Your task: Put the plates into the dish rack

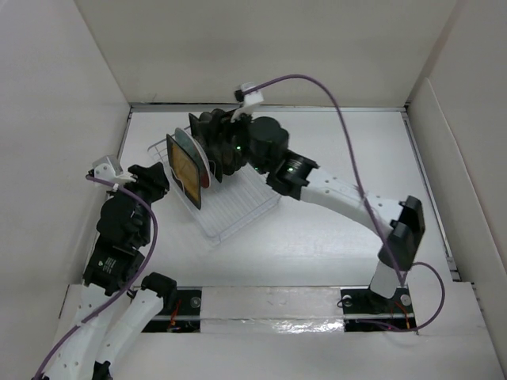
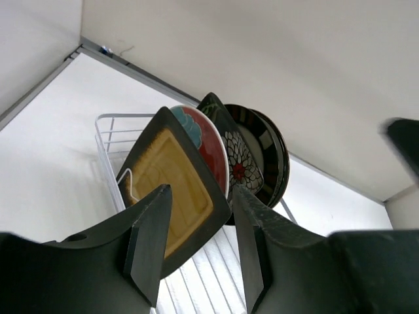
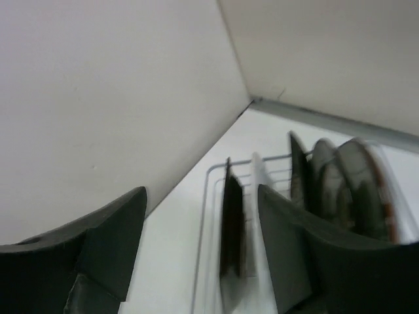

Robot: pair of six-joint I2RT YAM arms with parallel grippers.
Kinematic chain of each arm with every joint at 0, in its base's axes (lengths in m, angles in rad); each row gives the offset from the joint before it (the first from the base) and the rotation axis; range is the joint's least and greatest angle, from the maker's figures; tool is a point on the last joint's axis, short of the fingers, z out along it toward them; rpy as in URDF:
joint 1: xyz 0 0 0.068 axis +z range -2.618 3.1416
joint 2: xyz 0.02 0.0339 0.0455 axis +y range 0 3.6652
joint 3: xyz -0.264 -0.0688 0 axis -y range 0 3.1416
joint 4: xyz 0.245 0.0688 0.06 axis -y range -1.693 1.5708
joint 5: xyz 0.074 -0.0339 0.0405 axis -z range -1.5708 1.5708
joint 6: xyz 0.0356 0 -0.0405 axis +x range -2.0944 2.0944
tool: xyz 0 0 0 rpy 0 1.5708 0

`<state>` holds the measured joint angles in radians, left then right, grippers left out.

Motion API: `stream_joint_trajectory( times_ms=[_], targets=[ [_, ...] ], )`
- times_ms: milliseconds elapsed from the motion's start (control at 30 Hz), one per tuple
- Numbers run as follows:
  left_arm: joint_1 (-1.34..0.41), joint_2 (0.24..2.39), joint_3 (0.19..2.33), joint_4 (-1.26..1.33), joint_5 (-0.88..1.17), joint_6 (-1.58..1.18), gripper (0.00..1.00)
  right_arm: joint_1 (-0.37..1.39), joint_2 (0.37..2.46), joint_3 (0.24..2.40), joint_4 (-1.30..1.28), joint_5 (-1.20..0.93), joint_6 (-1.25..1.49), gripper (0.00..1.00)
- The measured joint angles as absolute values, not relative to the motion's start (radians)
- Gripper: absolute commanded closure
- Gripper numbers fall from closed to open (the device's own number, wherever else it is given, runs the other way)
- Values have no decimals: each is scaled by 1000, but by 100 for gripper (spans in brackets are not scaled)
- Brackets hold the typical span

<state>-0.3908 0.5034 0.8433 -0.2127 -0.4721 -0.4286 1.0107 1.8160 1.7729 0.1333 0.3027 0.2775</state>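
Plates upright in dish rack; none seen off rack, count unclear. L gripper partly open, empty, beside rack. R gripper partly open over rack's far end. Prob. done.

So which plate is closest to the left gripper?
The black square plate with the amber middle. It stands first in the row, with the other plates behind it.
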Motion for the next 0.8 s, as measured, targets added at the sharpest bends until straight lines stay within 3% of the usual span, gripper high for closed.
stream_joint_trajectory(
  times_ms=[33, 67, 267, 367, 400, 533, 600, 800],
  targets=[
    [-391, 510, 843, -213, -471, -429, 60, 999, 1763, 1723, 162, 297, 276, 84],
    [-391, 521, 843, -213, -468, -431, 59, 990, 1710, 1666, 188, 293, 278, 100],
    [-391, 593, 845, -226, -414, -435, 49, 955, 1368, 1237, 272, 301, 272, 100],
    [-391, 593, 852, -237, -391, -435, 43, 933, 1174, 1039, 257, 362, 254, 76],
    [-391, 589, 856, -238, -387, -435, 42, 916, 1098, 979, 244, 392, 252, 57],
    [-391, 547, 880, -224, -375, -433, 40, 782, 803, 815, 202, 521, 269, 17],
    [-391, 521, 881, -200, -373, -429, 40, 706, 712, 767, 190, 562, 287, 9],
    [-391, 504, 892, -146, -370, -427, 40, 558, 761, 709, 141, 522, 382, 7]
  ],
)
